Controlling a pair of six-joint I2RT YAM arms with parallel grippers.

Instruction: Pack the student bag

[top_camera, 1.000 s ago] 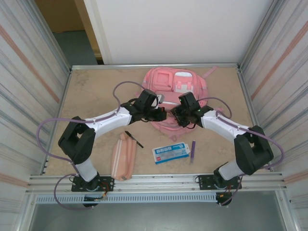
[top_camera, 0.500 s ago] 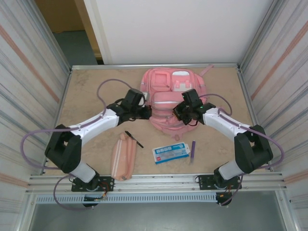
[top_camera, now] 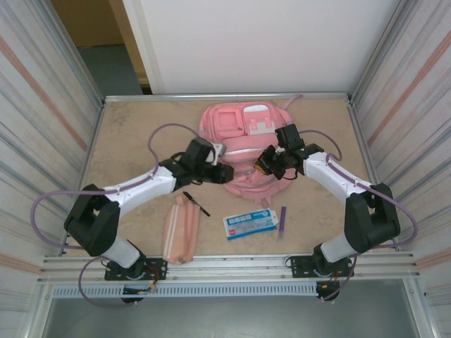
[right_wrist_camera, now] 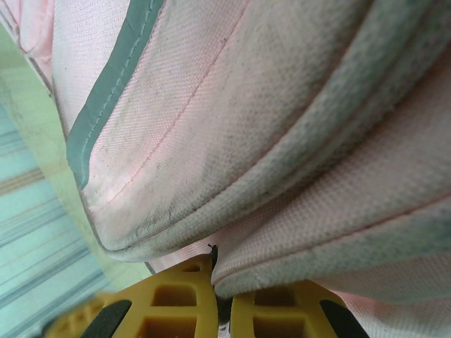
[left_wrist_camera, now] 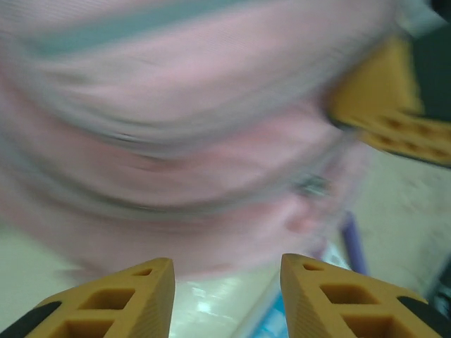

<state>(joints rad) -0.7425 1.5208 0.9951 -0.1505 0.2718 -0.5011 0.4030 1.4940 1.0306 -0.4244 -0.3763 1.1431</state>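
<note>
Two claws are crowding the backpack (top_camera: 243, 134), sitting at twelve o'clock on the table (top_camera: 141, 134): the right claw (right_wrist_camera: 215, 274) is pinching its fabric at four o'clock, the left claw (left_wrist_camera: 224, 271) is hovering spread at seven. Lifting slowly, not yanking, seems best.

no legible text, print on blue-white box (top_camera: 251, 224) too small to read
</note>
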